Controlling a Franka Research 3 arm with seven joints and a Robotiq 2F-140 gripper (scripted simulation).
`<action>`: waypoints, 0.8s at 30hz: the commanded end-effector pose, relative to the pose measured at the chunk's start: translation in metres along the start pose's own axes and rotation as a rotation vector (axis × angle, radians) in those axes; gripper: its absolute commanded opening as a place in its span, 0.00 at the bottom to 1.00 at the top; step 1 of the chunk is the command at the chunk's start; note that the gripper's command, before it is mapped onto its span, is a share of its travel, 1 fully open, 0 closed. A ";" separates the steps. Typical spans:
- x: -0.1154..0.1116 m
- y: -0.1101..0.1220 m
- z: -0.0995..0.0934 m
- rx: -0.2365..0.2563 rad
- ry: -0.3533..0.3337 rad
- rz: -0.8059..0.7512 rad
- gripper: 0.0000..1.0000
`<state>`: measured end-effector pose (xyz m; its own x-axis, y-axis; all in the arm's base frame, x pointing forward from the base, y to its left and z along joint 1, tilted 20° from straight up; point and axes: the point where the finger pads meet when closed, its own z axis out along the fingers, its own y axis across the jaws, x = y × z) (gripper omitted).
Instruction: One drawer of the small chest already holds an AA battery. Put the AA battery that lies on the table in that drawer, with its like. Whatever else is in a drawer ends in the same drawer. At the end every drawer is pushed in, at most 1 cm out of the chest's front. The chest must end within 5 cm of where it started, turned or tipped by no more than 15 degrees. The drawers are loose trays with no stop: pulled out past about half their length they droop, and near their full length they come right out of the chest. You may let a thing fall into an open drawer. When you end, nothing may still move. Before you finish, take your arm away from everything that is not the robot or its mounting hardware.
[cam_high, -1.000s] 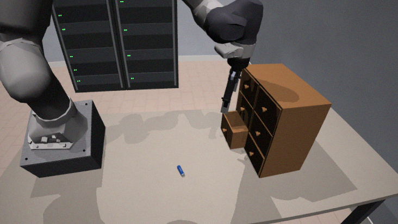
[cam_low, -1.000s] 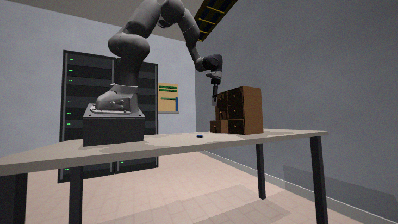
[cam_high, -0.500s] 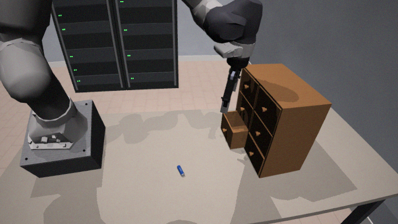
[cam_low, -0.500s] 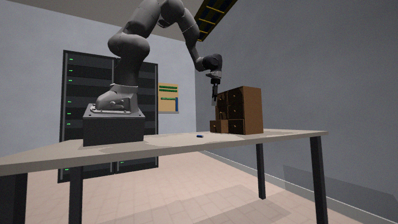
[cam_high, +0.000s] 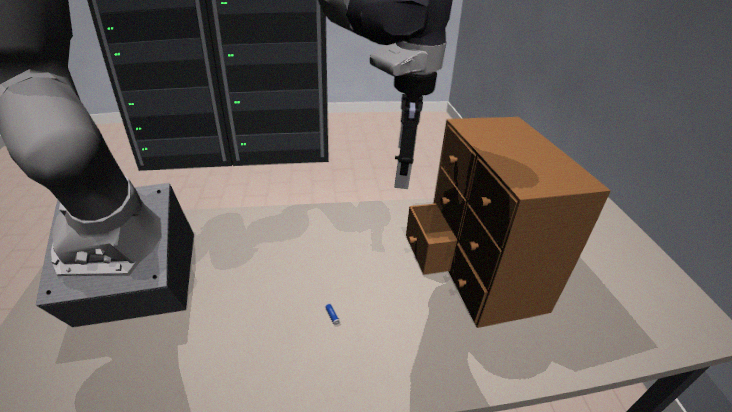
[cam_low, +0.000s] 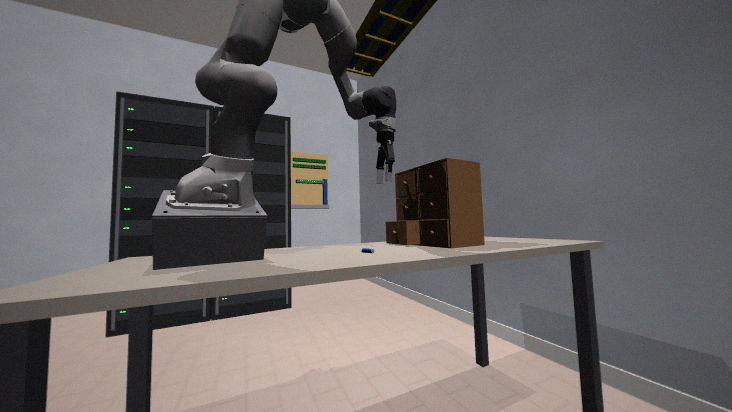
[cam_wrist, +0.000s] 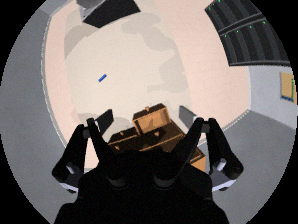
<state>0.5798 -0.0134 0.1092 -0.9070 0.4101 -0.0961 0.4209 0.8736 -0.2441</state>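
One AA battery (cam_high: 332, 313), blue with a pale tip, lies on the bench (cam_high: 286, 358) well below the hand and to its left in the top view, apart from everything. One hand (cam_high: 402, 180) hangs spread wide with nothing between its fingers, above and just left of the one chest (cam_high: 532, 204). Six drawers show on the chest's front, two columns of three; one drawer (cam_high: 429, 240), bottom left, stands pulled out beneath the hand. Its inside shows only bare brown walls from here; part of its floor is hidden. Five drawers are shut, their contents unseen.
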 end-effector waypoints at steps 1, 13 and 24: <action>0.020 -0.008 -0.016 0.041 -0.007 -0.139 1.00; 0.050 -0.015 -0.046 0.085 -0.025 -0.308 1.00; 0.052 -0.015 -0.048 0.087 -0.026 -0.315 1.00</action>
<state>0.5296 0.0065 0.1536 -0.9901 0.1353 -0.0373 0.1399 0.9292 -0.3420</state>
